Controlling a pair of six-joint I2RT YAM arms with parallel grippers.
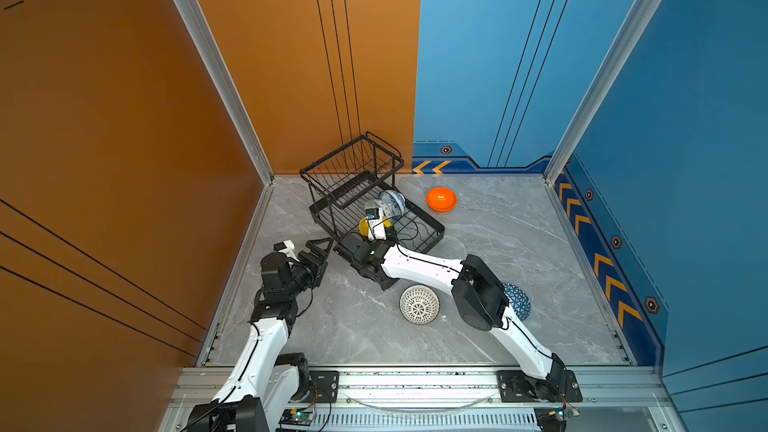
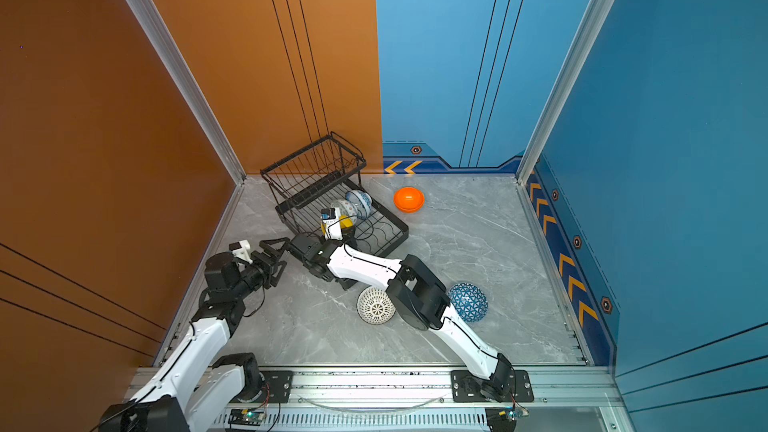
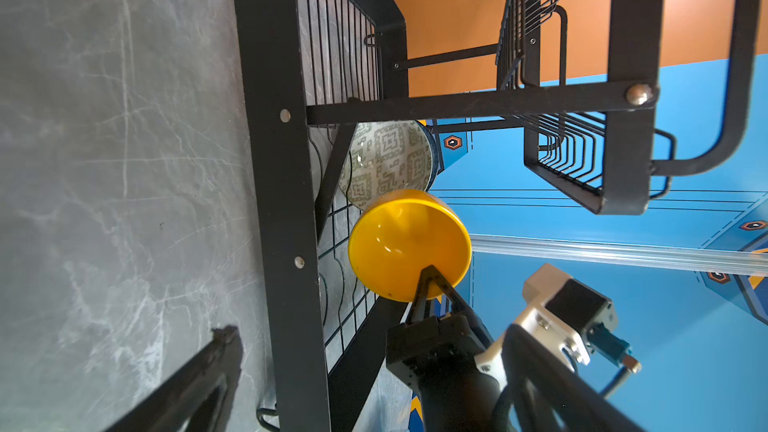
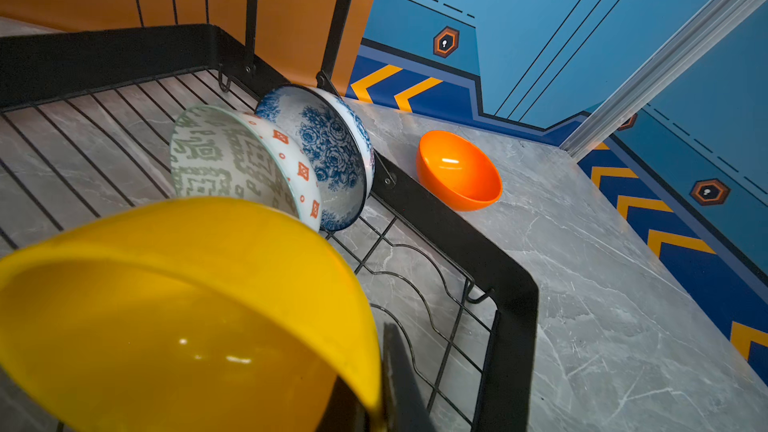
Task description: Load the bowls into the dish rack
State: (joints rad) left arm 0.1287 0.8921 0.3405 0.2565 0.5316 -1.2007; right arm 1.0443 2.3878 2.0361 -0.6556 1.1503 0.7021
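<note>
Right claw [image 3: 430, 278] is pinched tight on the rim of the yellow bowl [image 3: 407, 243], which is tipped on edge over the long tray of the dish rack [image 4: 513, 297]. Can't tell if it's touching the wires. Just past it in the tray, the pale green bowl [image 4: 216, 155] and the blue floral bowl [image 4: 328, 147] stand on edge, leaning together. Left claw [image 1: 323, 250] is spread wide with nothing in it, just off the rack's near corner. The orange bowl [image 4: 457, 172] sits on the worktop [image 1: 519, 251] beside the rack. The white lattice bowl [image 1: 419, 304] and blue triangle bowl [image 2: 468, 302] sit nearer the arm bases, either side of the right arm.
</note>
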